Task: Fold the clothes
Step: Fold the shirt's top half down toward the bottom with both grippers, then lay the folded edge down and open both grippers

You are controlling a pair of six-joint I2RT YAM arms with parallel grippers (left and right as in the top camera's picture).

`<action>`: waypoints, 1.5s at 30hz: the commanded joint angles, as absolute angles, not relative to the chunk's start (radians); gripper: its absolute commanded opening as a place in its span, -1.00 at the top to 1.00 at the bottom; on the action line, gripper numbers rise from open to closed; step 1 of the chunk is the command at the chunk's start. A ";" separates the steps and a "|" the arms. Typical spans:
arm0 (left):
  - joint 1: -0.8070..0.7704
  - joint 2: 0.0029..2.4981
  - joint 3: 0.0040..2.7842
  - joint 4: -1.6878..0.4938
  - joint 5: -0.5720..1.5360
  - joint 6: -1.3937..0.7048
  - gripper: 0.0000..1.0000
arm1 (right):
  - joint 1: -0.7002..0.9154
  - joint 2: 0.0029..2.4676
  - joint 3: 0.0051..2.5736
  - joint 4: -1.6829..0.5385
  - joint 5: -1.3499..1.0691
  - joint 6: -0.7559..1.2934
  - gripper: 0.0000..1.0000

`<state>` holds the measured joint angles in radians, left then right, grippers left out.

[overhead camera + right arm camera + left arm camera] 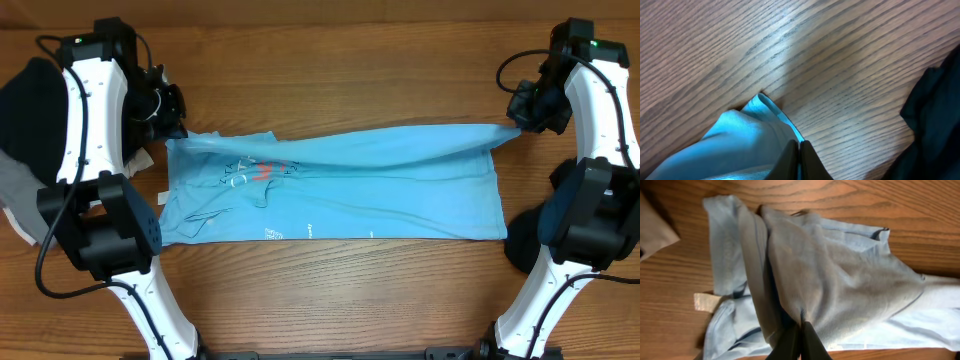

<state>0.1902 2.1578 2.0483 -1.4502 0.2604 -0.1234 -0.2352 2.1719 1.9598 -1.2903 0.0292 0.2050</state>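
On the wooden table [330, 290], left pincer [801, 326] pinched tight on blue shirt [380, 190], right pincer [799, 149] clamped on its opposite corner

Left gripper [178, 131] pinched closed on shirt [380, 190]; right gripper [517, 126] likewise; arms spread wide.

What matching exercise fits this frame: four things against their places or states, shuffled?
Things:
1 shirt
2 left gripper
3 right gripper
4 grey cloth

Places or states:
A at the left edge of the table
B shut on the shirt's plain end
C spread across the table
D shut on the shirt's printed end

Pairs: 1-C, 2-D, 3-B, 4-A.
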 commanded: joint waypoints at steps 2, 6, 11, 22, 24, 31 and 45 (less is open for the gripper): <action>0.253 2.117 2.047 -1.493 0.327 -0.108 0.92 | -0.239 2.093 1.986 -1.314 0.012 0.179 0.92; 0.284 2.105 2.047 -1.552 0.347 -0.072 0.92 | -0.254 2.042 1.986 -1.351 0.017 0.180 0.92; 0.290 2.022 2.047 -1.588 0.260 -0.070 0.92 | -0.294 2.033 1.983 -1.453 0.017 0.176 0.92; 0.280 1.977 2.014 -1.690 0.258 -0.005 0.91 | -0.318 2.033 1.979 -1.594 0.024 0.149 0.92; 0.280 1.977 2.003 -1.690 0.258 -0.003 0.92 | -0.318 2.033 1.969 -1.603 0.024 0.149 0.92; 0.279 1.977 1.854 -1.670 0.252 0.016 0.92 | -0.316 2.033 1.900 -1.613 0.024 0.149 0.92; 0.278 1.977 1.711 -1.610 0.146 -0.026 0.92 | -0.316 2.033 1.783 -1.630 0.044 0.149 0.92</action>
<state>0.2813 1.9896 1.7180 -1.6157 0.1734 -0.0113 -0.3126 2.0579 1.7870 -1.6249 0.0196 0.1558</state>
